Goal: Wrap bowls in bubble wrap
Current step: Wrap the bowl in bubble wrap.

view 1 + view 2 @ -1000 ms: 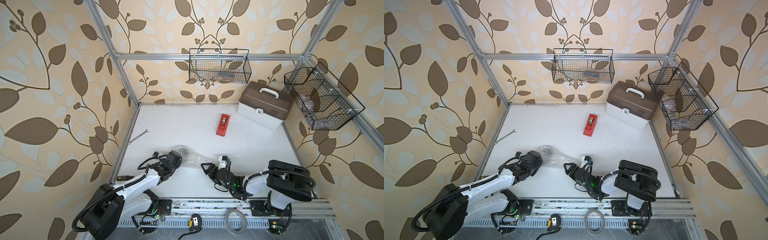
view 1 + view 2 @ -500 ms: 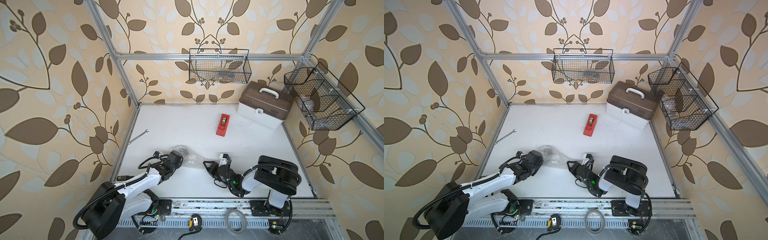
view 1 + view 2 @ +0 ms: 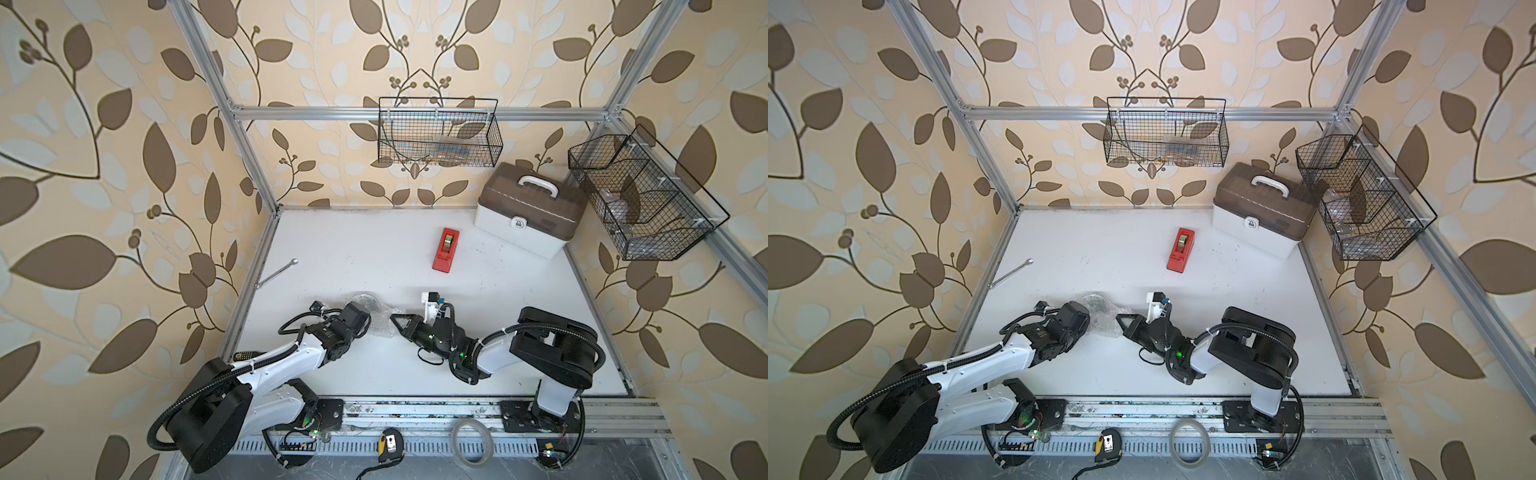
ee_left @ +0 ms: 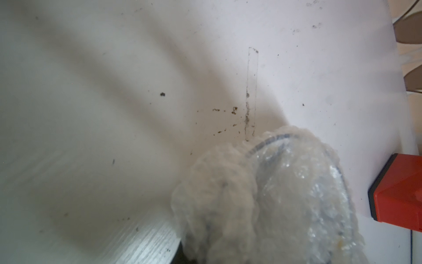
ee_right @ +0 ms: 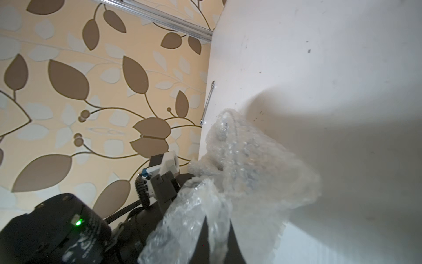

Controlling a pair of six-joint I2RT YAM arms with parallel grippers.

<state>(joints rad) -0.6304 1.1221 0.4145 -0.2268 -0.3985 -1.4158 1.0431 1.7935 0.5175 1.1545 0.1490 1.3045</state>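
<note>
The bubble wrap (image 3: 383, 323) lies crumpled near the table's front, between my two grippers. The clear bowl (image 3: 365, 301) sits at its far edge, partly covered; in the left wrist view its rim shows through the bubble wrap (image 4: 285, 187). My left gripper (image 3: 370, 325) is pressed into the wrap from the left, and the plastic hides its fingers. From the right, my right gripper (image 3: 394, 320) has its two dark fingers (image 5: 203, 240) pinched on a fold of bubble wrap (image 5: 246, 164). Both top views show the bowl (image 3: 1094, 301) and the right gripper (image 3: 1119, 318).
A red tape dispenser (image 3: 445, 249) lies past the wrap toward the back. A brown-lidded toolbox (image 3: 530, 208) stands at the back right and a wrench (image 3: 276, 273) lies at the left edge. Wire baskets (image 3: 438, 133) hang on the walls. A tape ring (image 3: 473, 442) sits off the front.
My right gripper has moved left to the wrap and its jaws have closed on a fold of it. The left arm has stayed put.
</note>
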